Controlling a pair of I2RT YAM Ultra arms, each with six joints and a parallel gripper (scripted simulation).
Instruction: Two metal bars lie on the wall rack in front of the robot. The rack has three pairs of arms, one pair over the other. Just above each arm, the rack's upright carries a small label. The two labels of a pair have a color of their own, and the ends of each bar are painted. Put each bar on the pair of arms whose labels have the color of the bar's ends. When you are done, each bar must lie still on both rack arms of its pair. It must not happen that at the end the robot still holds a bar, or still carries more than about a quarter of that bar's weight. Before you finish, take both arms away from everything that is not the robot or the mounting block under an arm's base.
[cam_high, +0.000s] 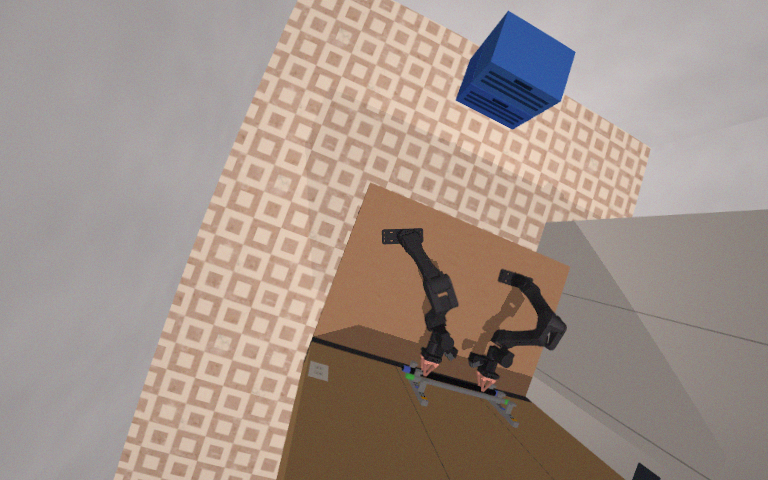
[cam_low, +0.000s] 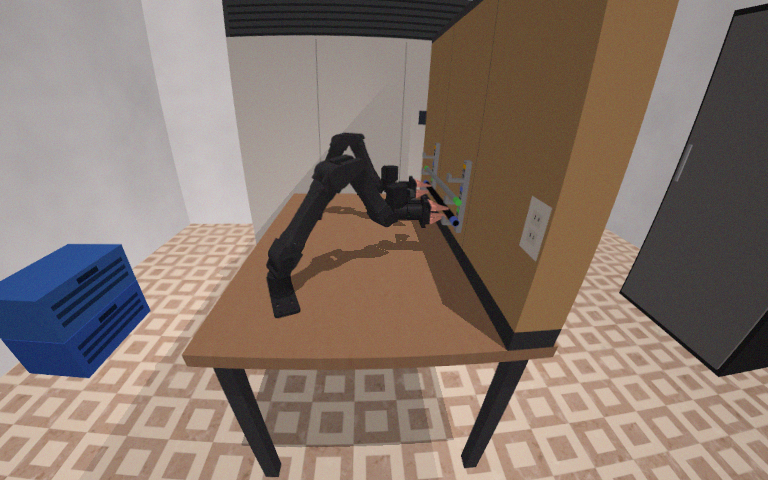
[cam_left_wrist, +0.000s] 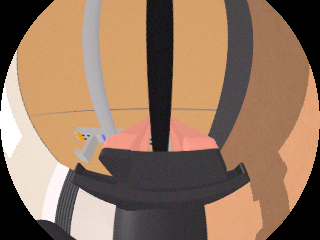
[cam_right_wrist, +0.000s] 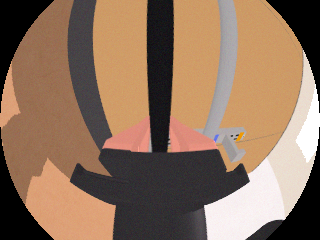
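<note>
Black bar (cam_high: 453, 380) (cam_low: 441, 200) (cam_left_wrist: 160, 65) (cam_right_wrist: 160, 65) lies inside left claw (cam_high: 484, 388) (cam_low: 427, 184) (cam_left_wrist: 160, 120) and right claw (cam_high: 427, 373) (cam_low: 445, 213) (cam_right_wrist: 159, 120), both clamped on it.

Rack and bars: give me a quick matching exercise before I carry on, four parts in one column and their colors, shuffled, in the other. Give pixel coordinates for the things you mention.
Parts:
1. Black bar's ends (cam_high: 406, 369) (cam_low: 454, 221)
2. Gray bar's ends (cam_high: 409, 376) (cam_low: 457, 201)
3. Fingers (cam_high: 428, 363) (cam_low: 437, 213)
4. Top labels (cam_high: 423, 397) (cam_low: 465, 167) (cam_left_wrist: 80, 136) (cam_right_wrist: 240, 136)

Colors:
A. Green
B. Orange
C. Blue
D. Pink

Pairs: 1-C, 2-A, 3-D, 4-B
</note>
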